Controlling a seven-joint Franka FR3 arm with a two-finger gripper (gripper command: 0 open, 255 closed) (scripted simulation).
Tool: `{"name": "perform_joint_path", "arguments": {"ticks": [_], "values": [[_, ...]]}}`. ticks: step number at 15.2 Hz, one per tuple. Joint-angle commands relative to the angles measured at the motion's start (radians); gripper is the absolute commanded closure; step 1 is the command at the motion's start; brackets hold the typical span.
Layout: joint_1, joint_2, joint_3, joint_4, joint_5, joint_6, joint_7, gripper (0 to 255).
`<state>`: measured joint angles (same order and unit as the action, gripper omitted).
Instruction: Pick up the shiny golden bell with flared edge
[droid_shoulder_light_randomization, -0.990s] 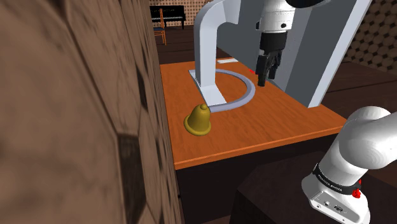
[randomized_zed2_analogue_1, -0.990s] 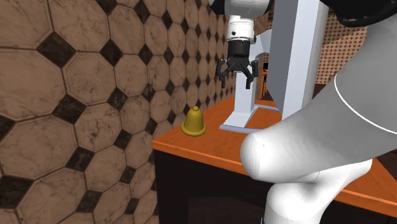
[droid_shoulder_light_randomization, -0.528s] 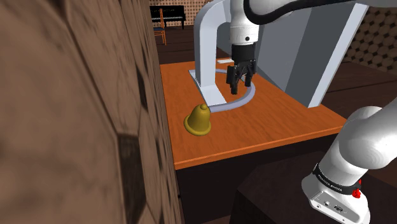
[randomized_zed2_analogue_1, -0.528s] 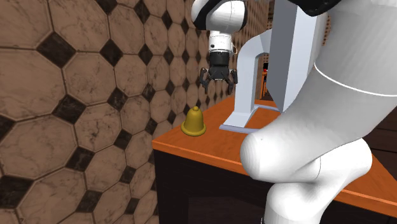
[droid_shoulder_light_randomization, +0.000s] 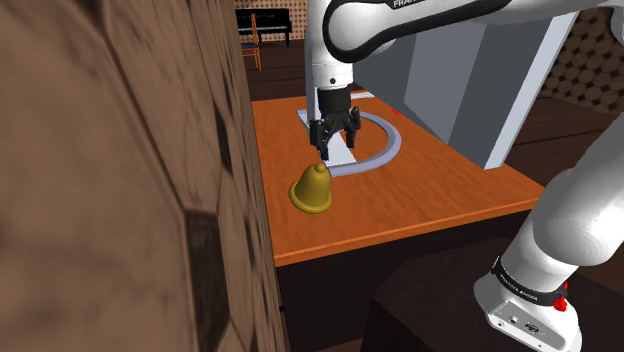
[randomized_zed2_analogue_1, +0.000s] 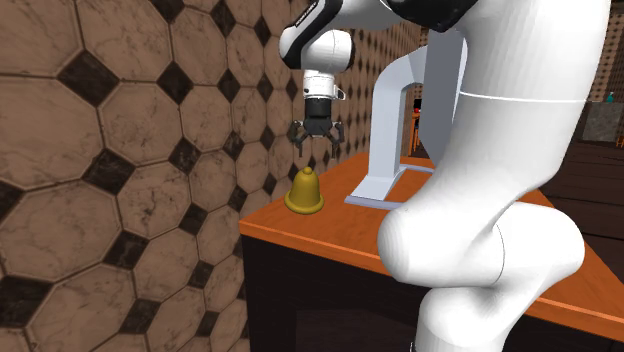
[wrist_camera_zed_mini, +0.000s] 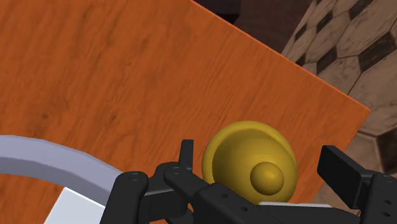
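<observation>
A golden bell (droid_shoulder_light_randomization: 312, 189) with a flared rim stands upright on the orange wooden tabletop (droid_shoulder_light_randomization: 420, 190), close to the tiled wall. In the second exterior view the bell (randomized_zed2_analogue_1: 304, 191) sits near the table's corner. My black gripper (droid_shoulder_light_randomization: 334, 147) hangs open just above the bell, pointing down. From the second exterior view the gripper (randomized_zed2_analogue_1: 314, 143) hovers a short way over the bell's top. In the wrist view the bell (wrist_camera_zed_mini: 250, 162) lies between the spread fingers (wrist_camera_zed_mini: 185, 156), which do not touch it.
A pale grey arched stand (droid_shoulder_light_randomization: 328, 70) with a curved ring base (droid_shoulder_light_randomization: 385, 148) rises just behind the bell. The tiled wall (randomized_zed2_analogue_1: 150, 120) runs along the table's side. A large grey panel (droid_shoulder_light_randomization: 500, 80) stands at the table's far side. The table edge (droid_shoulder_light_randomization: 400, 235) drops off in front.
The gripper has swung across the table from over the ring base toward the wall and lowered, now hovering right above the bell. The bell has not moved.
</observation>
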<state>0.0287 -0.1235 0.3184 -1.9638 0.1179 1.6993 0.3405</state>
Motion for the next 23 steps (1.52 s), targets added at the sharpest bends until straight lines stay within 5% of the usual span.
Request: {"name": "perform_joint_path", "arguments": {"ticks": [1,3,12,13,23], "values": [[0.009,0.084,0.021,0.059,-0.018,0.015,0.053,0],[0.02,0.164,0.032,0.124,-0.04,0.019,0.097,0],[0.023,0.183,0.032,0.044,-0.044,0.118,0.094,0],[0.023,0.183,0.032,0.043,-0.044,0.118,0.094,255],[0.022,0.18,0.032,0.054,-0.044,0.105,0.094,255]]}}
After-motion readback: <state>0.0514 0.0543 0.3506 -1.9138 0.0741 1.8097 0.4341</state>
